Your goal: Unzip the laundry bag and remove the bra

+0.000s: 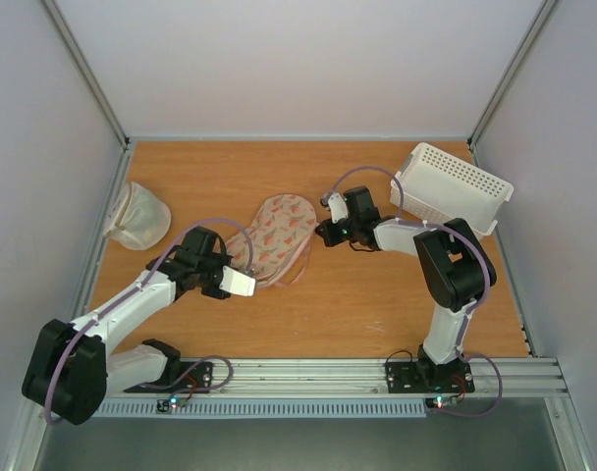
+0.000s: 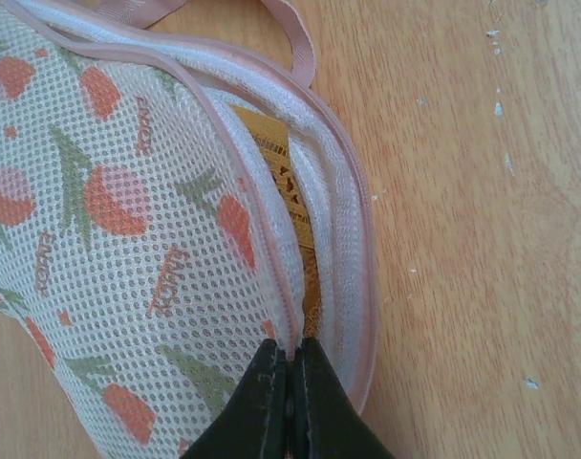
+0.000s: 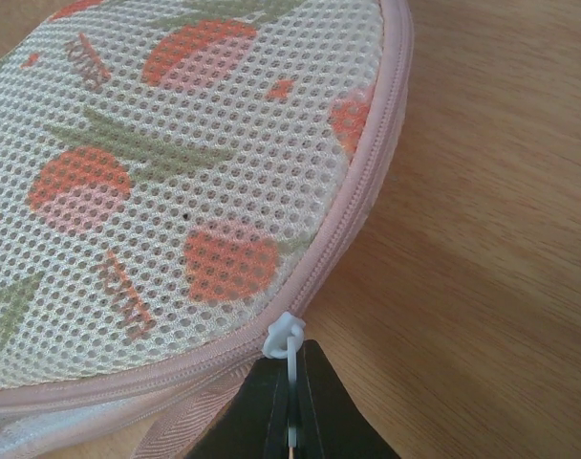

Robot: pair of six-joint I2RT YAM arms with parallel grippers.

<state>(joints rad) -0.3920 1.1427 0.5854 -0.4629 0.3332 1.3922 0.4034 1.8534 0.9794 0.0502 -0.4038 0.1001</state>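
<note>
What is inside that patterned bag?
Through the part-open zipper gap of the bag, a strip of the mustard-brown bra shows. The rest of it is covered by the mesh, so its shape cannot be seen.

The bag [image 1: 276,238] lies in the middle of the table [image 1: 377,304], the bra [image 2: 269,153] inside it. The sack [image 1: 138,216] lies to its left, near the table's left edge. The basket [image 1: 454,186] stands in the back right corner, well apart from the bag.
</note>
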